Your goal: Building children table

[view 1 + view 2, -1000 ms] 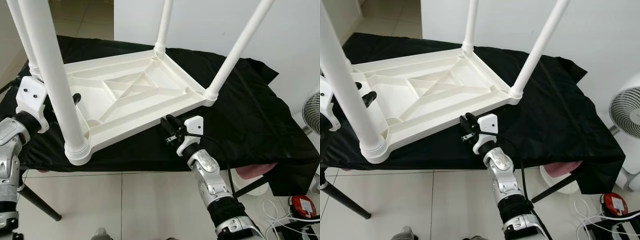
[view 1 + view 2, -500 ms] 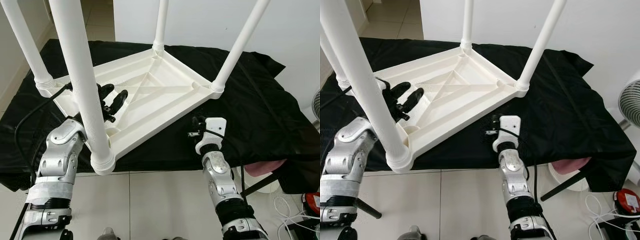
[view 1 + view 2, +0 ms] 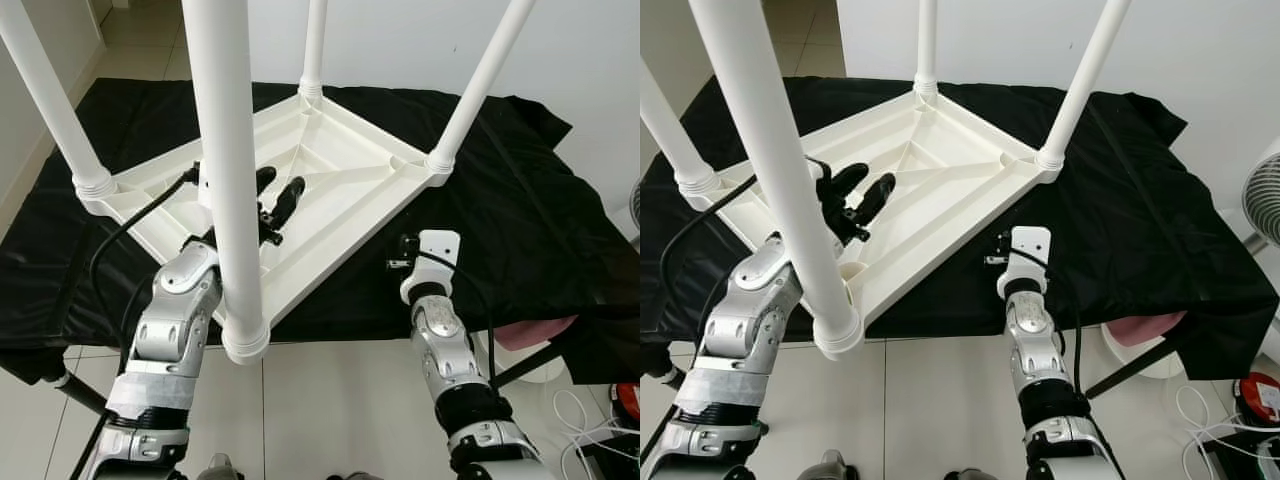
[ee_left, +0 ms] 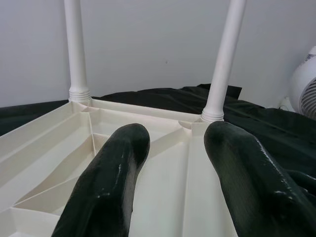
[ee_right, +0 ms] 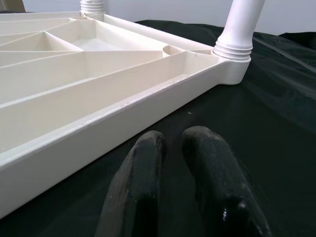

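We hold our left tool (image 3: 277, 195) open over the table (image 3: 330, 190) | right tool (image 5: 180, 148) nearly shut, empty | a bump could tip it.

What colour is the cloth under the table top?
Black; the cloth shows best in the right eye view.

Both eye views looked down from the head at the upturned table (image 3: 330, 180) on the worktop (image 3: 520, 200); each wrist view lay low, close beside it.
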Robot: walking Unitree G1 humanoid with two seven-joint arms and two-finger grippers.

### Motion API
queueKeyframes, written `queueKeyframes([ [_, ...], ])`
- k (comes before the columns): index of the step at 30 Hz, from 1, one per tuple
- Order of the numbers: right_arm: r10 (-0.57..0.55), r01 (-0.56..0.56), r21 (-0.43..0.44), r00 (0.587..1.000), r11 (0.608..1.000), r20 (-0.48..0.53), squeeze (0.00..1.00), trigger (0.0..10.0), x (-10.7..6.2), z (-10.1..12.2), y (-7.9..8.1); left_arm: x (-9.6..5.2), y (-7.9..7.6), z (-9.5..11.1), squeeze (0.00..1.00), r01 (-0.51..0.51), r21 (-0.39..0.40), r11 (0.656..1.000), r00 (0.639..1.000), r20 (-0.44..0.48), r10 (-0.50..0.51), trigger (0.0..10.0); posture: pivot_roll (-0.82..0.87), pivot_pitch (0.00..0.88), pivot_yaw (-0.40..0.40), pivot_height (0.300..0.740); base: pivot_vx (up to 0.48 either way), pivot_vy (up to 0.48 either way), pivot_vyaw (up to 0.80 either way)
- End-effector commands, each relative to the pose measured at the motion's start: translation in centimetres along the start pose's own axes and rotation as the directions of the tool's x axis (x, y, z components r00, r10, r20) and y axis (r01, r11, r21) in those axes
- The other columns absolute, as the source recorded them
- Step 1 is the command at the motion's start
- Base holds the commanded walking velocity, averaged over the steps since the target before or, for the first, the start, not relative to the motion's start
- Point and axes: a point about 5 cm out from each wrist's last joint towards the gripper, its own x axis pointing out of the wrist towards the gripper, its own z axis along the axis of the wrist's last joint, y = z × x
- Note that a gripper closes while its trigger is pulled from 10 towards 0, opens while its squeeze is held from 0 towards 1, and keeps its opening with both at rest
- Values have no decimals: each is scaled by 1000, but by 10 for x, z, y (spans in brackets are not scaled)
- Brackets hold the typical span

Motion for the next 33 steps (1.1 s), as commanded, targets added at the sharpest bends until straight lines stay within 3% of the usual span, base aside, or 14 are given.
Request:
queueKeyframes([
  [1,-13,13,-11,1000,1000,-25,0,10000,-1,-4,0,0,0,-5,0,13,28,1000,1000,-29,-13,10000,118,53,-58,740,0,0,0],
  [3,-20,19,-15,999,1000,-28,0,10000,0,-5,-1,-3,4,-7,0,34,49,998,998,-46,-32,10000,118,54,-63,740,0,0,0],
  [5,-22,21,-24,999,999,-29,0,10000,2,-4,-1,-13,16,-18,0,116,129,985,987,-130,-99,10000,113,54,-76,740,0,0,0],
  [8,-22,21,-26,999,999,-29,0,10000,4,-3,-1,-18,22,-22,0,141,149,979,979,-168,-115,10000,113,53,-78,740,0,0,0],
  [9,-21,20,-29,999,999,-24,0,10000,6,-1,-2,-26,32,-29,0,178,176,968,964,-227,-137,10000,110,54,-78,740,0,0,0],
  [15,-28,27,-33,999,999,-21,0,10000,10,1,-6,-36,43,-37,0,216,195,957,943,-296,-152,10000,106,55,-76,740,0,0,0],
  [20,-71,71,-23,997,997,-12,0,10000,18,9,-11,-54,57,-49,0,245,211,946,910,-386,-150,10000,108,60,-73,740,0,0,0],
  [23,-83,83,-16,996,996,-16,0,10000,21,11,-11,-57,63,-50,0,238,223,945,906,-402,-133,10000,110,61,-76,740,0,0,0],
  [25,-101,100,-17,994,995,-39,0,10000,29,12,-8,-61,75,-49,0,225,246,943,905,-410,-109,10000,113,67,-76,740,0,0,0],
  [33,-114,114,-10,989,993,-89,0,10000,42,15,-3,-68,86,-45,0,225,263,938,902,-419,-100,10000,112,88,-74,740,0,0,0],
])
